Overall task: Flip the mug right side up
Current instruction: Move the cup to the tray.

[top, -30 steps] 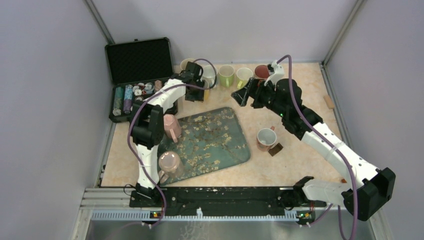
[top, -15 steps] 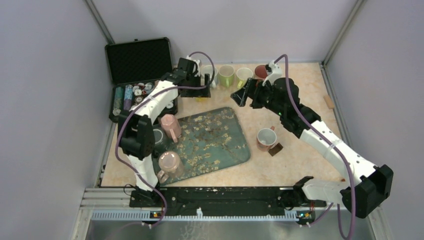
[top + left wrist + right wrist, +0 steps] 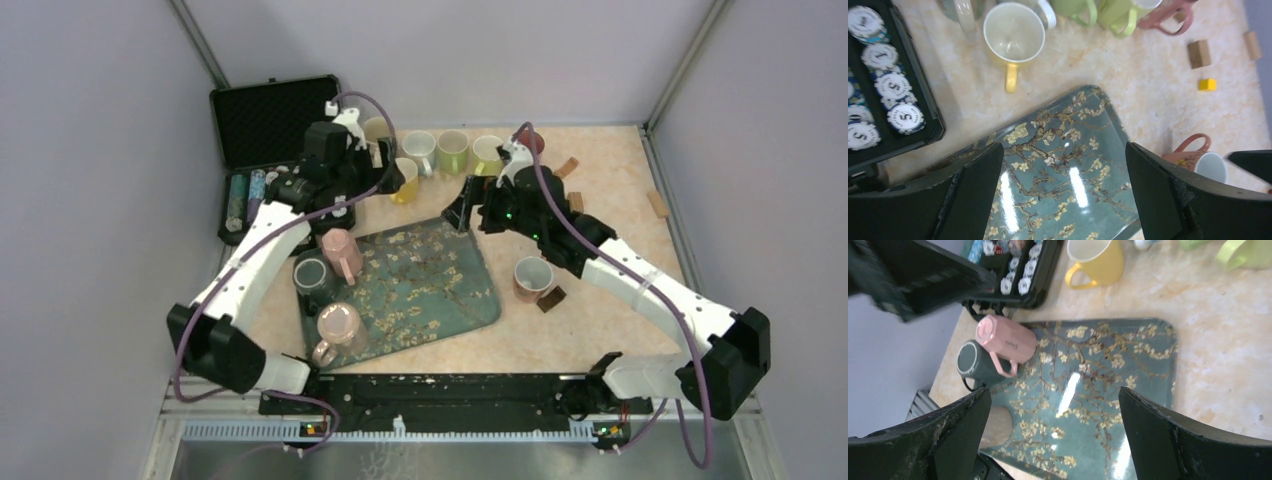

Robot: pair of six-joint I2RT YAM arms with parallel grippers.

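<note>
- While both arms reach out over it, the table (image 3: 610, 230) carries everything, a wooden block lying on its marbled top by the right edge.
- A black case (image 3: 275, 120) lies open at the table's far-left corner, with rows of poker chips (image 3: 893, 85) in its near half.
- A teal tray (image 3: 430, 270) with a blossom pattern sits at the middle of the table, nearer the left edge.
- The left gripper (image 3: 1063, 150) hangs above the tray's far-left corner, its fingers spread wide and the tray showing between them.
- The right gripper (image 3: 1054, 395) hangs above the tray's far edge, its fingers also spread wide over the pattern.
- The yellow mug (image 3: 1013, 37) stands upright on the table just beyond the tray's far edge, near the case, mouth up and handle towards the tray; neither gripper touches it.
- A row of mugs (image 3: 452, 150) stands along the table's far edge, just behind the yellow one.
- A pink mug (image 3: 1005, 340) stands upside down at the tray's far-left corner, against a dark mug (image 3: 975, 362) at the tray's left edge.
- Another pink mug (image 3: 338, 325) sits at the tray's near-left corner; which way up it is I cannot tell.
- A salmon mug (image 3: 532, 278) stands mouth up on the table just right of the tray.
- A small yellow cube (image 3: 1207, 84) and a wooden block (image 3: 1199, 53) lie on the table towards its far-right corner.
</note>
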